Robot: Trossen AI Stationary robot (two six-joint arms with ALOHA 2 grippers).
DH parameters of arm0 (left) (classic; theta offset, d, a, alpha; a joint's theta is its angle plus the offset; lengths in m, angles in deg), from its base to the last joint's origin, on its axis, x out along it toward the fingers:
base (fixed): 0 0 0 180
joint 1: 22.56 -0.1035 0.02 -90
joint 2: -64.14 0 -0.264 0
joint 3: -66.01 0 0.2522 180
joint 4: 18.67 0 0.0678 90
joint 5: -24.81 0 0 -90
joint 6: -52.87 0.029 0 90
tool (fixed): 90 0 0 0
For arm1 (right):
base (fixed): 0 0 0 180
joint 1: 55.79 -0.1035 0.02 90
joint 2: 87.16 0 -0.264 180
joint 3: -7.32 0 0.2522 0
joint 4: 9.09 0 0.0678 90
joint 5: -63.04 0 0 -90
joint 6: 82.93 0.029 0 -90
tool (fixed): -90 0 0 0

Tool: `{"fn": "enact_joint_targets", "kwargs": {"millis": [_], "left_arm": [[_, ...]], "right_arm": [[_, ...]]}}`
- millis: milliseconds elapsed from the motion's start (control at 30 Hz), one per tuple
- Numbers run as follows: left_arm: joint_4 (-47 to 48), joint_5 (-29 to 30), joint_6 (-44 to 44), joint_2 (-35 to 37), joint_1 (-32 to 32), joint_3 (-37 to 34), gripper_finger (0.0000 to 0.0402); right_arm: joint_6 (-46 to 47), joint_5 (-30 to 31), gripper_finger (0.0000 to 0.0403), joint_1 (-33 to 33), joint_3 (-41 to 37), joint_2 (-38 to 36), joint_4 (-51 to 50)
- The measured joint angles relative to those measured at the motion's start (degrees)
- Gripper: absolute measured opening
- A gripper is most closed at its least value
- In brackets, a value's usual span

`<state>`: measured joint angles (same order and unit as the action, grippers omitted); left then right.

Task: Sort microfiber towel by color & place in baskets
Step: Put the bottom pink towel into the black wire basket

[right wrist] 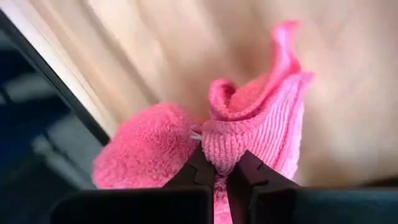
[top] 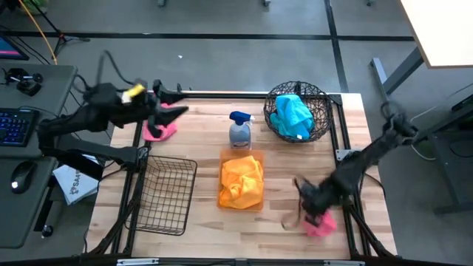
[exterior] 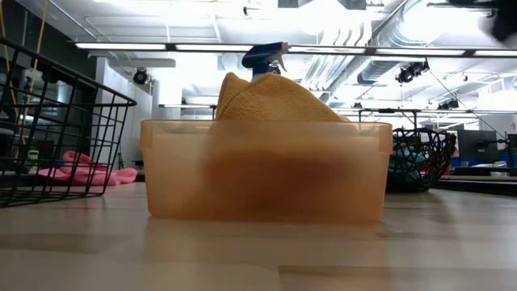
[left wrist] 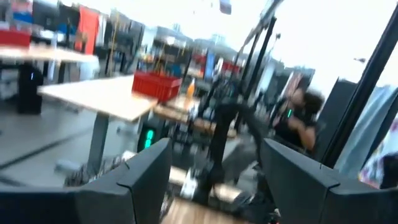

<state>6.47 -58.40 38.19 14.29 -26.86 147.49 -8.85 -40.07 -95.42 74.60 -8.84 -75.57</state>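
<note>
Wooden table [top: 199, 244]; right hand [right wrist: 221, 167] pinches pink towel [right wrist: 249, 130].

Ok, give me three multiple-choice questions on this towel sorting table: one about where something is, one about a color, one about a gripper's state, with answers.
1. Where is the blue towel?
A. in the round wire basket
B. in the black grid basket
C. on the bare table

2. What colour is the towel in the orange bin?
A. pink
B. yellow-orange
C. blue

3. What is the right gripper doing?
A. open above the bin
B. shut on the spray bottle
C. shut on a pink towel

Answers: 1 A, the high view shows it inside the round basket. 2 B, a yellow-orange towel fills the bin. 3 C, the right wrist view shows the fingers pinching pink cloth.
</note>
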Motion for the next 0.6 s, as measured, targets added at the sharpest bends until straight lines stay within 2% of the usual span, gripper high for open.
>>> {"fn": "enact_joint_targets", "kwargs": {"millis": [133,333,467,600], "left_arm": [[-4.9,0.0,0.2,1.8,-0.2,0.2,0.0235],[-6.2,0.0,1.8,2.1,-0.2,0.3,0.0235],[-6.2,0.0,1.8,1.1,-0.2,0.2,0.0235],[-6.3,0.0,1.4,0.1,-0.2,0.2,0.0235]], "right_arm": [[-12.7,9.0,0.0003,9.9,11.3,-5.1,-6.3],[-35.0,19.8,0.0002,21.4,25.8,-4.5,1.5],[-49.3,20.4,0.0001,26.8,30.0,1.4,11.8],[-59.5,15.7,0.0001,30.3,31.6,10.5,26.1]]}}
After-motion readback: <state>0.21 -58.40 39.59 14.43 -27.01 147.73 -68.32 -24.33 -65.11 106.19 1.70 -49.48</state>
